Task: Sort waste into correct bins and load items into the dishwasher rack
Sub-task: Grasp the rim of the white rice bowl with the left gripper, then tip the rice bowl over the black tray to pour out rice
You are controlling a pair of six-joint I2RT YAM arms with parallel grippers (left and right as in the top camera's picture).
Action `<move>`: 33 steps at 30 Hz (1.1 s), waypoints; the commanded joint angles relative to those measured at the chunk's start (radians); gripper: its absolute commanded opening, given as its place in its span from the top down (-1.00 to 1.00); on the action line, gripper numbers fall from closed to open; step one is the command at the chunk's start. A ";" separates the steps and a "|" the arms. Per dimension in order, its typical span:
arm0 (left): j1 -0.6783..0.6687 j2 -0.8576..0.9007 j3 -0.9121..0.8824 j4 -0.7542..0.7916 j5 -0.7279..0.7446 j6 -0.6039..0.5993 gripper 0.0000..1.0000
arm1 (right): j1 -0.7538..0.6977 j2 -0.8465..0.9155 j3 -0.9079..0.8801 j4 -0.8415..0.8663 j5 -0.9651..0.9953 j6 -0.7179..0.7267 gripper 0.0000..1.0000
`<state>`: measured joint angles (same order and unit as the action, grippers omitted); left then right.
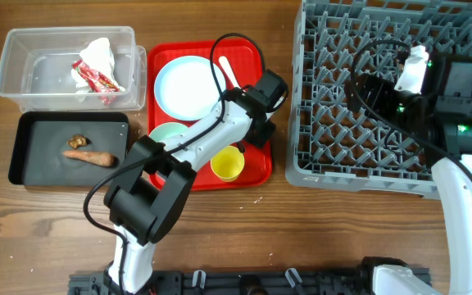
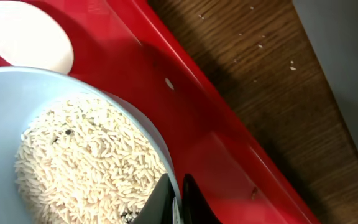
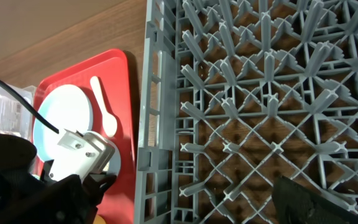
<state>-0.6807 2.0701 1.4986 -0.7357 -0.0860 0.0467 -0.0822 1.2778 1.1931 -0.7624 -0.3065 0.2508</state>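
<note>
1. Gripping the rim of a pale blue bowl (image 2: pixel 17 106), the left end effector (image 2: pixel 176 200) is clenched. One finger sits inside the wall and the other outside, with only the thin rim between them.
2. That bowl stands upright on the red tray (image 2: pixel 191 118), mouth up, with a heap of white rice (image 2: pixel 86 162) in it. The grasped stretch of rim is on the side nearest the tray's raised edge.
3. Past that edge lies the wooden tabletop (image 2: pixel 272 106), with a few loose grains scattered on it.
4. The right end effector (image 1: pixel 365 88) hovers over the dishwasher rack (image 1: pixel 301 156) with its jaws spread wide, holding nothing and touching nothing.
5. The white spoon (image 3: pixel 104 106) lies flat on the red tray just beside the plate (image 3: pixel 67 106). Its long axis runs toward the tray's far edge, and its scoop end is the one nearer the left end effector.
6. The yellow cup (image 1: pixel 227 164) stands upright near the tray's front edge, close to the left arm. A second bowl (image 1: pixel 166 133) sits at the tray's opposite side, partly hidden under that arm.
7. The clear tub (image 1: pixel 23 49) holds the red-and-white wrapper (image 1: pixel 97 70).
8. In the black tray (image 1: pixel 31 156) the sausage scrap (image 1: pixel 88 156) lies roughly along the tray's length. Both bins are well apart from either end effector.
</note>
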 commanded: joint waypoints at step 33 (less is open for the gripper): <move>0.966 -0.253 0.284 -0.608 0.612 -0.130 0.92 | 0.000 0.009 0.009 0.010 0.016 0.012 -1.00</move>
<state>0.1841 1.8397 1.7668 -1.3460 0.4046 -0.1761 -0.0822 1.2781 1.1931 -0.7563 -0.3065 0.2577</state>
